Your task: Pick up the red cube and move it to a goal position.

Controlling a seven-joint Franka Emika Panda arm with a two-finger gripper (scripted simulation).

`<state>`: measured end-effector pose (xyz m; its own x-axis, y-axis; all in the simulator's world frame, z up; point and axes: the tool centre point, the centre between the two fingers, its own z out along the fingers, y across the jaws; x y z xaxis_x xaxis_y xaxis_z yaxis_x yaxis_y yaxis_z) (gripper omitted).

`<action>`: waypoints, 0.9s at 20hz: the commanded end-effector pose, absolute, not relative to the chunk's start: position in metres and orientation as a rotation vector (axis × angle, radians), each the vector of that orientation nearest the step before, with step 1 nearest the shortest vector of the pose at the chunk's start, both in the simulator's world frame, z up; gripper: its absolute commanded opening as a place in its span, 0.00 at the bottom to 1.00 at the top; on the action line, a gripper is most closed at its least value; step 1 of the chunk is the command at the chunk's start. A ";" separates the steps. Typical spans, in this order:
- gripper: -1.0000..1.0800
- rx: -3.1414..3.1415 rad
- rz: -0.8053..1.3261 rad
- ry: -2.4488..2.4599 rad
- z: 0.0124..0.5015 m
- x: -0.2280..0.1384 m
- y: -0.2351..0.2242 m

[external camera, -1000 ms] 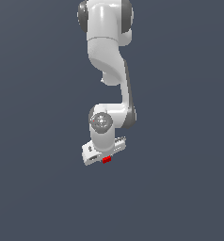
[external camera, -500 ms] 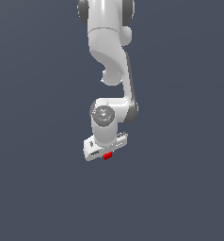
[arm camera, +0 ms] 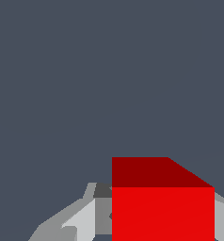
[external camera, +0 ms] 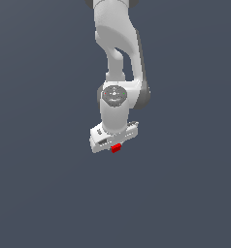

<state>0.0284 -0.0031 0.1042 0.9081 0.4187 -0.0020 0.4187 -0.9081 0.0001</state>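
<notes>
In the exterior view you see the white arm (external camera: 118, 58) hanging down from the top of the picture, and under its wrist the gripper (external camera: 115, 148) carries the red cube (external camera: 116, 148), which shows as a small red spot just below the white hand body. Around it there is only a plain dark grey background; you cannot make out a table edge or any surface that carries the cube, so I judge that the cube is lifted and hangs in the gripper, not resting on something. No goal marker is visible in this view, so you cannot tell how near the goal is. In the wrist view the red cube (arm camera: 163, 207) fills the corner of the picture close to the camera, with its darker face above its bright face, and one grey finger (arm camera: 81, 221) stands beside it, touching it or nearly so, while a small piece of the other finger shows at the far side of the cube. From this I judge that the fingers are pinching the cube between them. Here also the background is bare grey with no goal mark. So the picking up seems done, and what is left for you is to carry the cube to the goal position, which these pictures do not show
</notes>
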 end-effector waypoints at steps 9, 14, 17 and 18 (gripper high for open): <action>0.00 3.066 -0.001 0.674 0.198 -0.014 0.029; 0.00 3.066 -0.001 0.674 0.247 -0.036 0.046; 0.00 3.066 -0.001 0.674 0.278 -0.049 0.057; 0.00 3.066 -0.001 0.674 0.288 -0.053 0.060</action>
